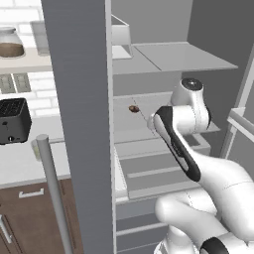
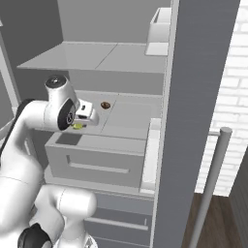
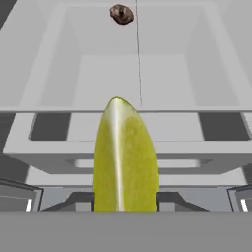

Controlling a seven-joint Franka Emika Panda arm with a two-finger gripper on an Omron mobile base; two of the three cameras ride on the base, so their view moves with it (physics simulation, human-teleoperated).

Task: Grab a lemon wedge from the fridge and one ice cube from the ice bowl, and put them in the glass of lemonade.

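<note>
Yellow-green lemon wedge (image 3: 125, 157) sits clamped in the hand (image 3: 125, 199) inside the open fridge (image 2: 116, 58); no writing readable.

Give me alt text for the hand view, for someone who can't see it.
A yellow-green lemon wedge stands upright, gripped in the claw between its dark fingertips, large in the foreground. Behind it lie the pale grey shelves and drawer of the open fridge. A small brown lump sits far back on the shelf.
</note>
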